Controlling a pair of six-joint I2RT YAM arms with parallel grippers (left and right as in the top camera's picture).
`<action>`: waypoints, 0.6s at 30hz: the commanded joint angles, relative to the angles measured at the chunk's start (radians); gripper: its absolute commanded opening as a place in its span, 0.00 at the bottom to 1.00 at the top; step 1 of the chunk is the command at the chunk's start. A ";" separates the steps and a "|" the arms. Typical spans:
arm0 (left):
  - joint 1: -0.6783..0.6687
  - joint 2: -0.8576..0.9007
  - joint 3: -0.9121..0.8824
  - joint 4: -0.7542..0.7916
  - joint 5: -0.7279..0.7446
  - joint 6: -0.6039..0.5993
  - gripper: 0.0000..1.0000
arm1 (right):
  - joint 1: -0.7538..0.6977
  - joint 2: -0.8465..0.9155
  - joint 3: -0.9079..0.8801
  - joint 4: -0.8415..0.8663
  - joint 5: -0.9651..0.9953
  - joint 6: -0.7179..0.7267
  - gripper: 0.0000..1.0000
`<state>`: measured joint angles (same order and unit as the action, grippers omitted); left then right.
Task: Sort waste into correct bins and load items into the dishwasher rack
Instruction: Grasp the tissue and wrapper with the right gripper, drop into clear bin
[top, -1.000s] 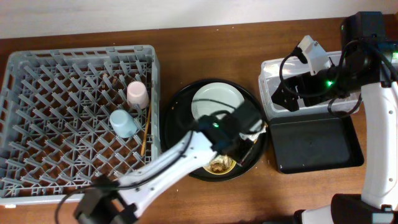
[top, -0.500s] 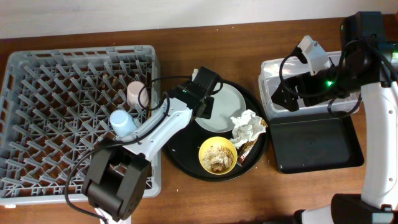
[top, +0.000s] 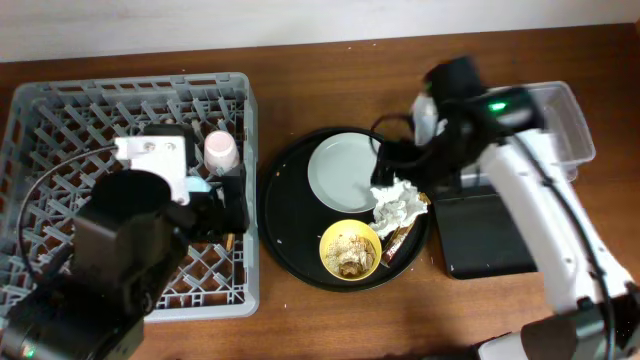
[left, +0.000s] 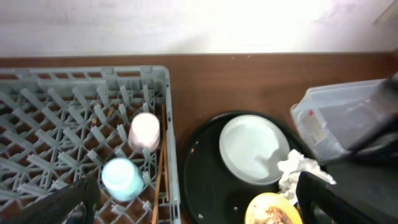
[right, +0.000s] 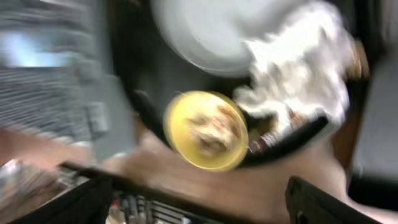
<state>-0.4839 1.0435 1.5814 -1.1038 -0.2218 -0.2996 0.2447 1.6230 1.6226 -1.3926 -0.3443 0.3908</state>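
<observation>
The grey dishwasher rack (top: 60, 130) holds the pink cup (left: 144, 130), the blue cup (left: 122, 178) and the wooden chopsticks (left: 160, 177) near its right wall. My left gripper (left: 199, 208) hovers high above the rack's right edge, open and empty. On the round black tray (top: 290, 230) lie the pale plate (top: 342, 172), the crumpled napkin (top: 398, 205), the brown wrapper (top: 400, 243) and the yellow bowl (top: 350, 248) with food scraps. My right gripper (right: 205, 205) is open, above the tray near the napkin. The right wrist view is blurred by motion.
The clear tub (top: 565, 125) stands at the back right, with the shallow black rectangular tray (top: 495, 245) in front of it. My right arm (top: 530, 190) crosses over both bins. The left arm's bulk (top: 120, 260) hides the front of the rack.
My left arm pulled back from the round tray to above the rack, its jaws opening wide. My right arm swung left from the clear tub to over the plate and napkin.
</observation>
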 joint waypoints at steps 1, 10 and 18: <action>0.003 -0.004 -0.002 0.001 -0.011 0.001 0.99 | 0.076 -0.008 -0.233 0.172 0.286 0.364 0.86; 0.003 -0.002 -0.002 -0.071 -0.011 0.001 0.99 | 0.084 0.056 -0.683 0.756 0.383 0.613 0.82; 0.003 -0.002 -0.002 -0.381 -0.011 0.001 0.99 | 0.091 0.098 -0.618 0.727 0.379 0.578 0.05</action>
<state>-0.4828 1.0435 1.5803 -1.4475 -0.2218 -0.2996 0.3283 1.7367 0.9607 -0.6197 0.0509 0.9916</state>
